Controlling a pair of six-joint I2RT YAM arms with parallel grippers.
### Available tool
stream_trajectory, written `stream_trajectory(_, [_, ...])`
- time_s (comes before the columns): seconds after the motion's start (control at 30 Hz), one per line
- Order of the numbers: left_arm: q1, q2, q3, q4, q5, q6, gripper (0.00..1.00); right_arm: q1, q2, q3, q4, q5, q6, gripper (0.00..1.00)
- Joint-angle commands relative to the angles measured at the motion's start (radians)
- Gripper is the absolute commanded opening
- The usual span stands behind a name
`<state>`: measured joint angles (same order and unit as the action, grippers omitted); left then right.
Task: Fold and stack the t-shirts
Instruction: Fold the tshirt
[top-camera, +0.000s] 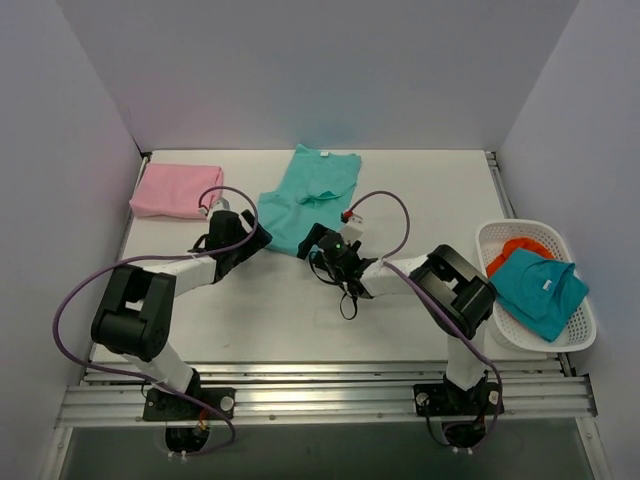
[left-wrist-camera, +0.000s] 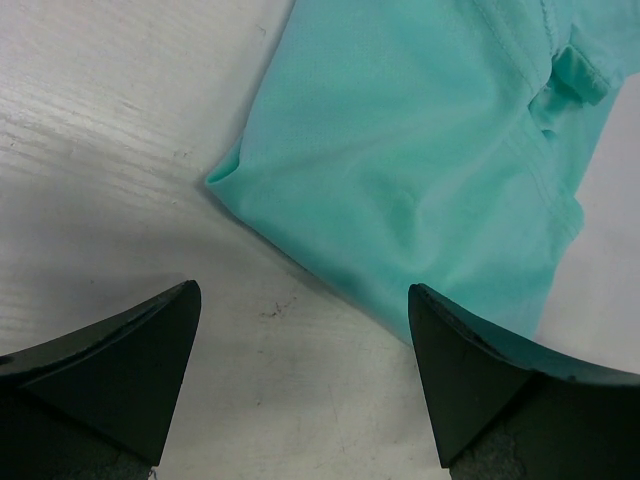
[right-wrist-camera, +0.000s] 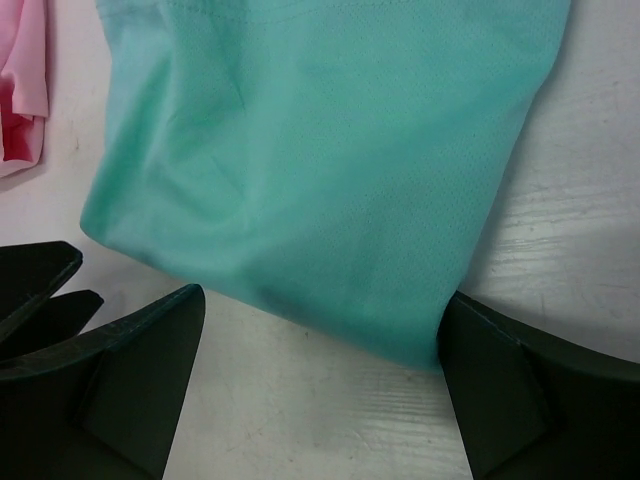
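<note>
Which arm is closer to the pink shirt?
Left. The left arm is at the green shirt's near-left corner, a little right of the pink shirt. The right arm is farther right, at that shirt's near-right corner.

overhead view down on whole table (top-camera: 300, 320); both wrist views close over the same turquoise t-shirt (top-camera: 303, 205)

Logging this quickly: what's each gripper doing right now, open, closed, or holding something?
Left gripper: open, holding nothing, by the turquoise t-shirt's edge.
Right gripper: open, holding nothing, at the same shirt's edge.
</note>
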<state>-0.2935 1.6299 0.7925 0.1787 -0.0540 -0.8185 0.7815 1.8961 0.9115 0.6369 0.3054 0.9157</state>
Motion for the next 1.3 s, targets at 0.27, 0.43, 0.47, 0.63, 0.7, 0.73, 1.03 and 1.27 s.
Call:
stream_trajectory(0.27, [0.008,0.111,-0.001,0.134,-0.047,-0.056,0.96,-0.027,0.021,-0.017,-0.095,-0.002,0.011,0.65])
stream_trajectory(0.43, [0.010,0.130,-0.027,0.176,-0.115,-0.113,0.98,-0.045,0.011,-0.039,-0.080,-0.017,0.000,0.36])
stream_trajectory(0.47, [0.008,0.134,-0.030,0.182,-0.133,-0.120,0.99,-0.050,0.012,-0.042,-0.077,-0.023,-0.003,0.30])
stream_trajectory(0.63, [0.008,0.177,-0.036,0.214,-0.171,-0.165,0.94,-0.065,0.021,-0.042,-0.074,-0.034,-0.008,0.21])
stream_trajectory(0.7, [0.007,0.194,-0.033,0.229,-0.185,-0.172,0.89,-0.070,0.027,-0.042,-0.069,-0.040,-0.011,0.20])
stream_trajectory(0.73, [0.007,0.215,-0.027,0.232,-0.187,-0.172,0.83,-0.071,0.031,-0.042,-0.066,-0.042,-0.011,0.20])
stream_trajectory(1.03, [0.002,0.352,0.048,0.277,-0.159,-0.165,0.03,-0.093,0.063,-0.056,-0.039,-0.064,-0.012,0.17])
stream_trajectory(1.27, [-0.061,0.194,-0.048,0.230,-0.227,-0.116,0.02,-0.097,0.002,-0.101,-0.077,-0.048,-0.041,0.00])
